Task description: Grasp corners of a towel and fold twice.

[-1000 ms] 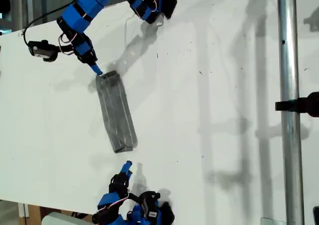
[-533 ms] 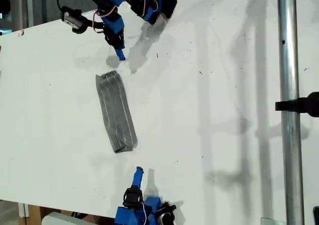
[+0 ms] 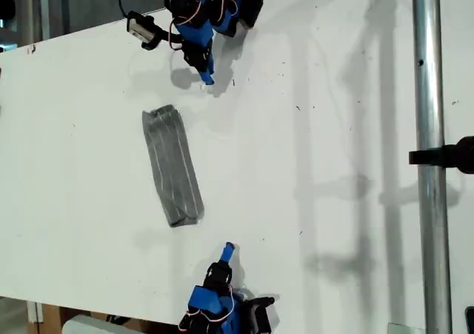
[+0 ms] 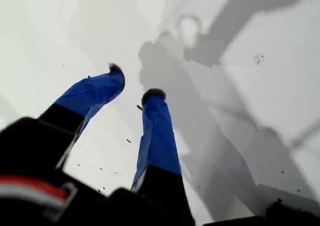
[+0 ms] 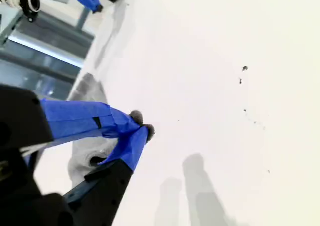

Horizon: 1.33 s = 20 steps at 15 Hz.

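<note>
While the towel (image 3: 172, 165) lay folded into a narrow strip on the white bench (image 3: 326, 127), untouched, my first tool (image 4: 134, 84) hung with jaws parted and empty over bare bench, and my second tool (image 5: 141, 126) sat pinched closed on nothing just beside the strip. Both arms, I judged, should retreat cleanly without snagging the cloth.

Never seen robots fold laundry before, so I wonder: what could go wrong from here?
The towel lies as a narrow strip with neither hand on it, so its layers may slip open. My second hand is shut; reaching in like that would likely push the cloth, not grip it.
</note>
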Tool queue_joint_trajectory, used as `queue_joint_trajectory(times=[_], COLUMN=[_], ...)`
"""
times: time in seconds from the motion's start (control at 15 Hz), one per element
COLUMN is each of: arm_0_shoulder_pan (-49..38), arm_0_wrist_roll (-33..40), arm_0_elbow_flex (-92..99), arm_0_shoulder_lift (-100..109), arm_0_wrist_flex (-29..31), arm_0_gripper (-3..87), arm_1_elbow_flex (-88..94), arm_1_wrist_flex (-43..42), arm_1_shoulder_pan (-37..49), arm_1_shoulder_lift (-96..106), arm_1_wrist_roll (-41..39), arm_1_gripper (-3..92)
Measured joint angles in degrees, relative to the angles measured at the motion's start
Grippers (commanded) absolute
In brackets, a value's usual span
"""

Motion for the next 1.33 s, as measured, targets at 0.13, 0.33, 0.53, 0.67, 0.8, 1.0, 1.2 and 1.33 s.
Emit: queue_joint_trajectory(times=[0.13, 0.33, 0.53, 0.67, 0.8, 1.0, 1.2, 1.33], arm_0_shoulder_pan=[0.18, 0.09, 0.09, 0.09, 0.09, 0.09, 0.09, 0.09], arm_0_wrist_roll=[0.00, 0.00, 0.00, 0.00, -0.09, -0.09, -0.18, -0.26], arm_0_elbow_flex=[0.35, 0.35, 0.35, 0.35, 0.35, 0.35, 0.35, 0.35], arm_0_shoulder_lift=[0.00, 0.00, 0.00, 0.00, 0.00, 0.00, 0.00, 0.00], arm_0_wrist_flex=[0.00, 0.00, 0.00, 0.00, 0.00, 0.00, 0.00, 0.00], arm_0_gripper=[-2.8, -2.8, -2.8, -2.8, -2.8, -2.8, -2.8, -2.8], arm_1_elbow_flex=[-0.35, -11.07, -24.17, -29.88, -34.80, -43.33, -54.67, -62.84], arm_1_wrist_flex=[-1.41, -6.50, -11.51, -19.25, -27.33, -35.86, -38.76, -36.12], arm_1_shoulder_pan=[4.92, 12.39, 19.69, 23.91, 26.54, 27.33, 27.33, 27.77], arm_1_shoulder_lift=[3.08, -8.61, -28.04, -42.28, -56.69, -75.06, -93.08, -101.34], arm_1_wrist_roll=[-6.86, -23.47, -42.28, -52.73, -58.18, -60.03, -58.54, -55.99], arm_1_gripper=[21.4, 28.4, 33.7, 35.5, 36.3, 37.0, 37.5, 37.3])
